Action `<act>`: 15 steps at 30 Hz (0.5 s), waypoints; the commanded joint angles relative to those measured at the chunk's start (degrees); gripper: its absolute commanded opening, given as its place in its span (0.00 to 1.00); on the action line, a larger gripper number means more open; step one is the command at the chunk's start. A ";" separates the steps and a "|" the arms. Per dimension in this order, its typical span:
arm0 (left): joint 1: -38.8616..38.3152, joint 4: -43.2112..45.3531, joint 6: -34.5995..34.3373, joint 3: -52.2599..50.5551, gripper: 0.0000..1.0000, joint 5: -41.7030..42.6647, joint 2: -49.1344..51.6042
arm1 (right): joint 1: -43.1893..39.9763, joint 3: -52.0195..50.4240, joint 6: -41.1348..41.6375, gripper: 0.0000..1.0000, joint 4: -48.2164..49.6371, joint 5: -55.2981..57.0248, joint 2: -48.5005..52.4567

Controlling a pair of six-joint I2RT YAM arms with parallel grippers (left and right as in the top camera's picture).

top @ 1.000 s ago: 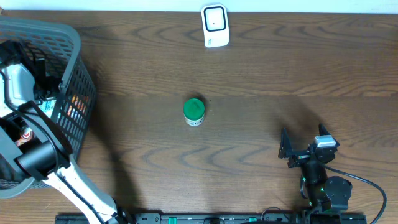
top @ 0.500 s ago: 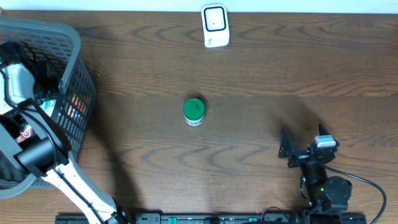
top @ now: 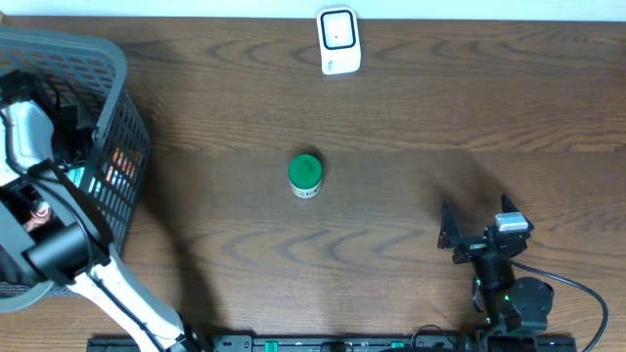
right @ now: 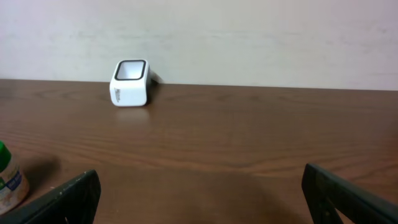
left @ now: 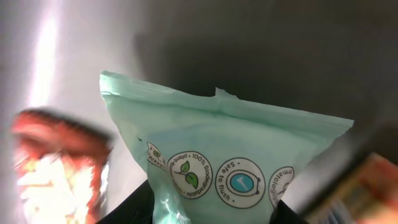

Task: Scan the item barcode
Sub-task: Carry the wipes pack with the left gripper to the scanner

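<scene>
Inside the grey basket (top: 106, 59) at the left, my left gripper (left: 211, 213) has its jaws closed in against a mint-green pack of flushable wipes (left: 224, 149). The pack fills the gap between the dark fingers (left: 127, 208). From overhead the pack is hidden by the arm and the basket wall. The white barcode scanner (top: 338, 41) stands at the table's far edge, and it also shows in the right wrist view as a scanner (right: 130, 82) at the back left. My right gripper (top: 475, 211) rests open near the front right, nothing between its fingers.
A green-lidded jar (top: 305, 176) stands mid-table; its edge, the jar (right: 9, 180), shows at the left of the right wrist view. A red snack bag (left: 56, 155) and an orange packet (left: 367, 186) lie beside the wipes in the basket.
The left jaws have closed from wide open onto the wipes pack, and the left arm has shifted slightly inside the basket. The right arm has not moved.
</scene>
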 commanded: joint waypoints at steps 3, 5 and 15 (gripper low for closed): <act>-0.11 -0.37 -8.33 0.39 0.39 -0.87 -15.21 | 0.35 -0.13 0.79 0.99 -0.17 0.07 0.11; -0.11 -0.35 -10.99 0.39 0.39 0.61 -19.80 | 0.35 -0.13 0.79 0.99 -0.17 0.09 0.11; -0.44 0.68 -21.70 0.39 0.39 35.82 -37.53 | 0.35 -0.13 0.79 0.99 -0.17 0.07 0.11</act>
